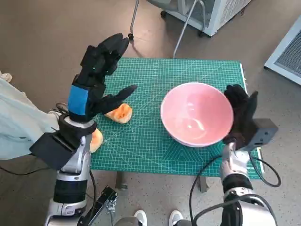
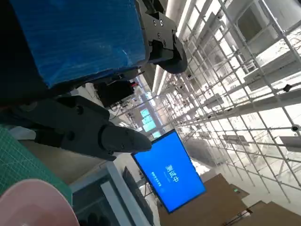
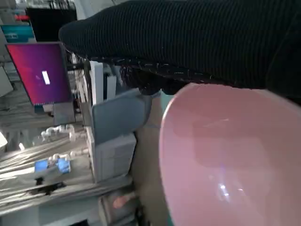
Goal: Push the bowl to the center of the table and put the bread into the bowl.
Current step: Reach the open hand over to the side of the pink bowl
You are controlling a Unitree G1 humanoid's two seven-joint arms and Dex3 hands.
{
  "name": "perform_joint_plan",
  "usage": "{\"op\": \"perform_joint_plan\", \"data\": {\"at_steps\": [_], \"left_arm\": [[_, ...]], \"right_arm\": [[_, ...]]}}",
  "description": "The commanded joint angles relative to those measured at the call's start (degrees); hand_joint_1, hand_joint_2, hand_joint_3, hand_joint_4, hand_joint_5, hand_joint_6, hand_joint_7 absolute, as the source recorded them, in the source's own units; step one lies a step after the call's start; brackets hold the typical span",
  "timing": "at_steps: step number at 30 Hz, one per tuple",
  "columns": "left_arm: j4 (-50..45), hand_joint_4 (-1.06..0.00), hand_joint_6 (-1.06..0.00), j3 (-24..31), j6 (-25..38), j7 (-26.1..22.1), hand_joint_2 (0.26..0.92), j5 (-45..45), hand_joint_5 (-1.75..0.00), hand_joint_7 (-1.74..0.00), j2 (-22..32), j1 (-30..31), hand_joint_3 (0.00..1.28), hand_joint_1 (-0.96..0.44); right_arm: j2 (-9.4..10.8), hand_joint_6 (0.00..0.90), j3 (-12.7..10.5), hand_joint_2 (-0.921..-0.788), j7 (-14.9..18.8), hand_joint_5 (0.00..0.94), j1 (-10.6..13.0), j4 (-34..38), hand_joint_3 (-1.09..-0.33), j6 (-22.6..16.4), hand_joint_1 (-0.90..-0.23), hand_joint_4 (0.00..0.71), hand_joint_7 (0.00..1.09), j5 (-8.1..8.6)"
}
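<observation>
A pink bowl (image 1: 197,117) sits on the green mat (image 1: 150,150), right of the middle. My right hand (image 1: 242,115), gloved, stands upright with its palm against the bowl's right wall and grips nothing. In the right wrist view the bowl (image 3: 235,155) fills the picture just beneath the glove (image 3: 197,37). A piece of orange-brown bread (image 1: 120,113) lies on the mat's left part. My left hand (image 1: 96,77) is raised above it, fingers spread and empty. The left wrist view shows my left hand (image 2: 84,127) and a bit of the bowl's rim (image 2: 33,202).
A second orange piece (image 1: 96,140) lies at the mat's left edge, partly hidden by my left forearm. Chair legs (image 1: 181,33) and a white cabinet (image 1: 221,14) stand beyond the table. A person's pale sleeve (image 1: 19,122) is at the left. Feet (image 1: 155,217) show below the table.
</observation>
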Motion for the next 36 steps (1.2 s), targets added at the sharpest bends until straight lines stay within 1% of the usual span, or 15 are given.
{"op": "perform_joint_plan", "data": {"at_steps": [1, 6, 10, 15, 19, 22, 25, 28, 31, 36], "left_arm": [[-1.4, -0.36, -0.2, 0.9, 0.4, -0.3, 0.921, -0.7, 0.0, -0.49, 1.0, 1.6, 0.18, -0.33], [-2.3, -0.36, -0.22, 1.4, 0.8, -0.3, 0.921, -0.8, 0.0, -0.44, 1.4, 2.4, 0.18, -0.35], [-2.8, -0.37, -0.26, 1.5, 1.0, -0.2, 0.921, -0.8, 0.0, -0.39, 1.6, 3.1, 0.17, -0.36], [-3.3, -0.37, -0.28, 1.7, 1.3, -0.1, 0.921, -0.8, 0.0, -0.35, 1.7, 3.8, 0.17, -0.36], [-4.1, -0.37, -0.29, 1.6, 1.6, 0.2, 0.921, -0.5, 0.0, -0.33, 1.7, 4.4, 0.17, -0.36], [-4.7, -0.37, -0.29, 1.6, 2.0, 0.4, 0.921, -0.4, 0.0, -0.32, 1.6, 4.8, 0.17, -0.35], [-5.1, -0.37, -0.29, 1.6, 2.2, 0.5, 0.921, -0.3, 0.0, -0.32, 1.6, 5.3, 0.17, -0.35], [-5.7, -0.37, -0.3, 1.7, 2.5, 0.6, 0.921, -0.2, 0.0, -0.31, 1.7, 5.8, 0.17, -0.35], [-6.3, -0.37, -0.3, 1.9, 2.6, 0.5, 0.921, -0.4, 0.0, -0.31, 1.9, 6.6, 0.17, -0.36], [-7.2, -0.37, -0.33, 2.6, 2.7, 0.0, 0.921, -0.5, 0.0, -0.25, 2.8, 8.1, 0.17, -0.36]], "right_arm": [[1.6, 0.099, -1.3, -0.921, -0.8, 0.01, -1.2, 1.1, -0.927, 2.2, -0.547, 0.27, 0.67, 1.36], [2.9, 0.115, -2.5, -0.921, -1.0, 0.006, -3.1, 1.3, -0.906, 3.4, -0.567, 0.264, 0.67, 2.17], [3.9, 0.138, -3.1, -0.921, -1.6, 0.008, -4.6, 1.4, -0.884, 4.4, -0.567, 0.27, 0.67, 2.78], [4.9, 0.152, -3.7, -0.921, -2.5, 0.013, -6.3, 1.4, -0.864, 5.3, -0.559, 0.283, 0.68, 2.99], [5.7, 0.182, -4.4, -0.921, -2.9, 0.021, -7.6, 1.5, -0.83, 6.0, -0.555, 0.302, 0.69, 3.36], [6.2, 0.207, -4.7, -0.921, -3.0, 0.027, -8.3, 1.6, -0.805, 6.3, -0.56, 0.318, 0.71, 3.32], [6.6, 0.217, -4.3, -0.921, -3.5, 0.028, -9.0, 1.5, -0.797, 6.4, -0.567, 0.324, 0.71, 2.65], [6.5, 0.22, -3.7, -0.921, -3.8, 0.03, -9.2, 1.5, -0.795, 6.3, -0.576, 0.33, 0.72, 1.94], [5.8, 0.22, -3.2, -0.921, -3.8, 0.033, -9.2, 1.5, -0.798, 6.4, -0.579, 0.338, 0.72, 1.23], [4.9, 0.217, -2.0, -0.921, -4.3, 0.035, -9.3, 1.1, -0.812, 5.7, -0.564, 0.348, 0.72, 0.15]]}}
